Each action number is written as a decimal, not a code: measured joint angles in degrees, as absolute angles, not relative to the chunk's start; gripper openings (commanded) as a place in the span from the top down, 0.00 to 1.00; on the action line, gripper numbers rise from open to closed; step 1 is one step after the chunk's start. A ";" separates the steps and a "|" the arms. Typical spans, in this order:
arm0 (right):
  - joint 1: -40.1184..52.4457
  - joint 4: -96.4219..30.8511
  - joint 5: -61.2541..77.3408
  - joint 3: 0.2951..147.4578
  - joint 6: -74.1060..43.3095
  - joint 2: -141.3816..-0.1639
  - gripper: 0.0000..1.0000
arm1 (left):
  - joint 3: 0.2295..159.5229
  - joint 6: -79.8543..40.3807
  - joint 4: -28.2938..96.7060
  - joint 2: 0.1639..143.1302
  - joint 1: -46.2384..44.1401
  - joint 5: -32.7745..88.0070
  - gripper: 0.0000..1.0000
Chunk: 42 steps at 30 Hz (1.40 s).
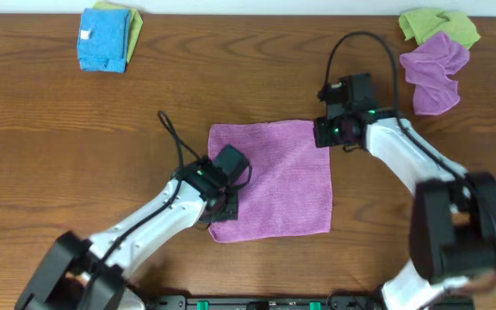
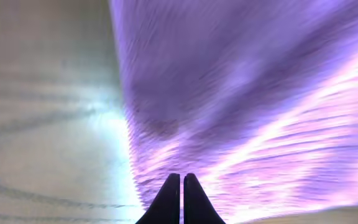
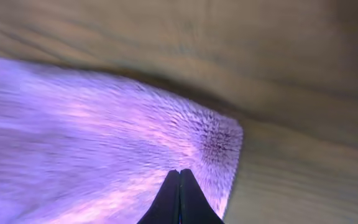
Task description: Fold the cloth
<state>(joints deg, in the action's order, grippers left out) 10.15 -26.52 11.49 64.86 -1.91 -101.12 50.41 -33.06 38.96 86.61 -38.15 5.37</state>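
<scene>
A purple cloth [image 1: 278, 181] lies spread flat and roughly square in the middle of the wooden table. My left gripper [image 1: 225, 207] sits at its left edge near the lower left corner. In the left wrist view its fingers [image 2: 182, 176] are nearly shut above the cloth [image 2: 241, 93] just inside that edge. My right gripper [image 1: 324, 133] sits at the cloth's upper right corner. In the right wrist view its fingers [image 3: 180, 171] are shut above the cloth [image 3: 73, 124] just short of the corner tip.
A folded blue cloth [image 1: 104, 39] lies on a green one at the back left. A crumpled green cloth [image 1: 437, 24] and a crumpled purple cloth [image 1: 436, 69] lie at the back right. Black cables loop near both arms.
</scene>
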 measured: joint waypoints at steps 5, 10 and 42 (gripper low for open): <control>10.15 -28.75 11.42 64.95 -1.98 -91.53 0.98 | 52.82 -33.01 37.65 81.17 -38.15 0.19 0.94; 10.15 -30.15 11.03 65.04 -1.98 -91.70 0.99 | 52.97 -32.99 30.59 82.91 -37.36 -3.90 0.94; 14.06 -28.14 8.49 65.21 -2.22 -110.10 0.99 | 53.17 -29.74 4.62 104.86 -29.23 -3.68 0.94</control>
<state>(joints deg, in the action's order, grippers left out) 14.06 -28.14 8.49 65.21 -2.22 -110.10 53.17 -29.74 4.62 104.86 -29.23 -3.68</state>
